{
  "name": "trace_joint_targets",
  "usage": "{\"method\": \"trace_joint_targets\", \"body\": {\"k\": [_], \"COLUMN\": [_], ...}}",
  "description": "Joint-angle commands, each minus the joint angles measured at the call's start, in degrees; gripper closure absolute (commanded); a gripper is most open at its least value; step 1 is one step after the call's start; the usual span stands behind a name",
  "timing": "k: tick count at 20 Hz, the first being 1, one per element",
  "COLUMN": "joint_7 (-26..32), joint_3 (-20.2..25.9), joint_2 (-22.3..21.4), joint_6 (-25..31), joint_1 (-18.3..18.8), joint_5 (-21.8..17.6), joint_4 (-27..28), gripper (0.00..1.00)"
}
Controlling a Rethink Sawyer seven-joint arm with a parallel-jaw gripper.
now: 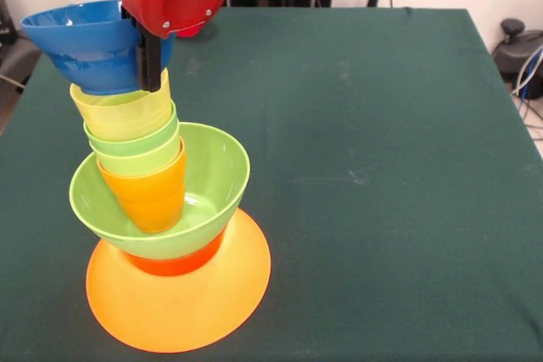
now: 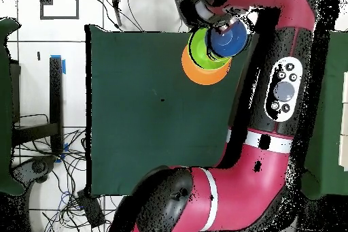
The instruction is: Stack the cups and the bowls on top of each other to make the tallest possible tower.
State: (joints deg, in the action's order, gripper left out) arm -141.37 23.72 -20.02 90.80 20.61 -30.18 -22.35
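The tower stands at the table's front left. A wide orange bowl [image 1: 182,311] lies upside down as its base. On it sit a small orange-red bowl [image 1: 174,264], a lime green bowl [image 1: 216,175], then nested orange [image 1: 153,197], lime green, darker green and yellow [image 1: 119,112] cups, leaning left. My gripper [image 1: 151,74] is shut on the rim of the blue bowl [image 1: 85,44], which is tilted at the yellow cup's mouth. The overhead view shows the blue bowl [image 2: 231,39] over the lime bowl [image 2: 199,47]. The purple bowl is out of view.
The green table cloth [image 1: 382,167] stretches to the right of the tower. A small red shape [image 1: 193,31] shows behind my arm; I cannot tell what it is. Cables and a black stand [image 1: 513,31] lie beyond the right edge.
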Motion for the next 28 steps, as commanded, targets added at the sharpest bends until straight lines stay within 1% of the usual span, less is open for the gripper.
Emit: {"method": "trace_joint_targets", "body": {"k": [1, 9, 20, 28], "joint_7": [5.6, 5.6, 6.0, 5.4], "joint_3": [-1.0, -2.4, -3.0, -3.2], "joint_2": [0.2, -0.2, 0.5, 0.5], "joint_6": [3.5, 1.6, 1.9, 0.9], "joint_1": [-1.0, -1.1, -1.6, -1.8], "joint_5": [0.0, 1.4, 2.0, 2.2], "joint_4": [-5.8, -7.4, -6.3, -6.6], "gripper": [1.0, 1.0, 1.0, 1.0]}}
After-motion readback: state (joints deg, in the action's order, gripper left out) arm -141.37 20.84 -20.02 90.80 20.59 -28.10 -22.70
